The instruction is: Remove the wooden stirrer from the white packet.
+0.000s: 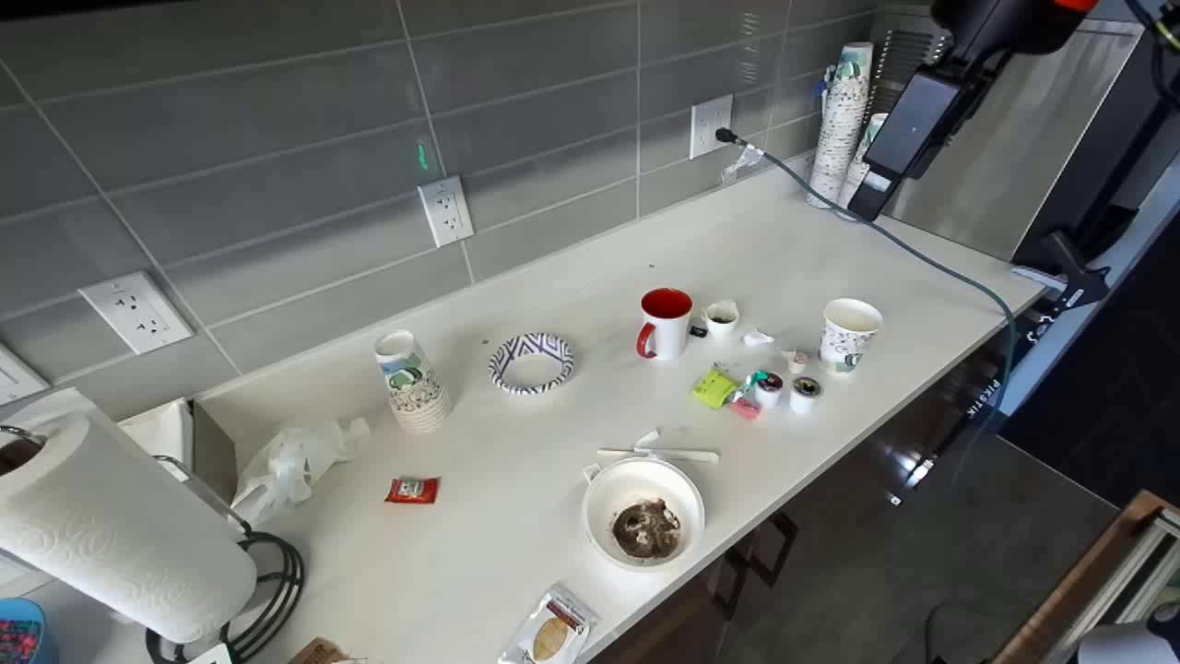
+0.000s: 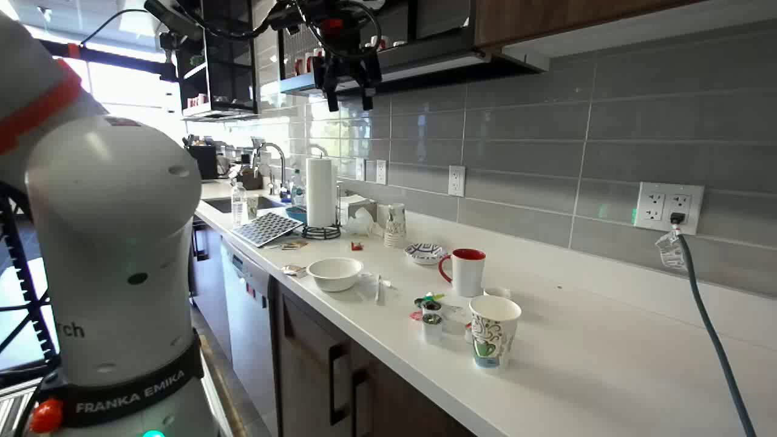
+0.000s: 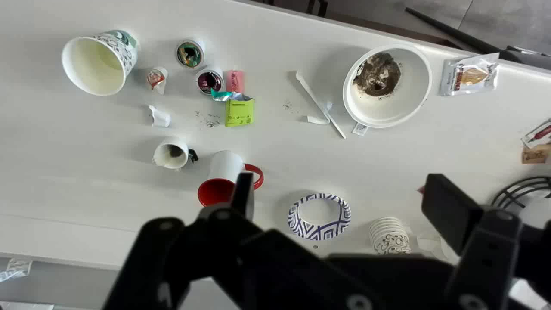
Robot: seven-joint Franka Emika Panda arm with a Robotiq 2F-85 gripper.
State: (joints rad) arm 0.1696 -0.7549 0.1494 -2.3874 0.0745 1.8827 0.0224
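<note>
A thin pale stick lies on the counter beside the white bowl. Its narrow end looks like the wooden stirrer (image 1: 613, 452) (image 3: 337, 128). Its wider whitish part looks like the white packet (image 1: 687, 455) (image 3: 311, 91). The packet also shows in an exterior view (image 2: 377, 296). Small torn white paper flaps sit where the two parts meet. How far the stirrer reaches inside the packet is hidden. My gripper (image 3: 338, 187) is open and empty, high above the counter and apart from the stick. It shows in both exterior views (image 1: 867, 198) (image 2: 350, 106).
A bowl with brown residue (image 3: 387, 107) is right by the stirrer. A red-and-white mug (image 1: 666, 323), paper cup (image 1: 848, 337), coffee pods (image 1: 804, 395), green wrapper (image 1: 714, 387), patterned bowl (image 1: 532, 364) and cup stack (image 1: 410, 383) stand around. A cable (image 1: 922, 258) crosses the counter.
</note>
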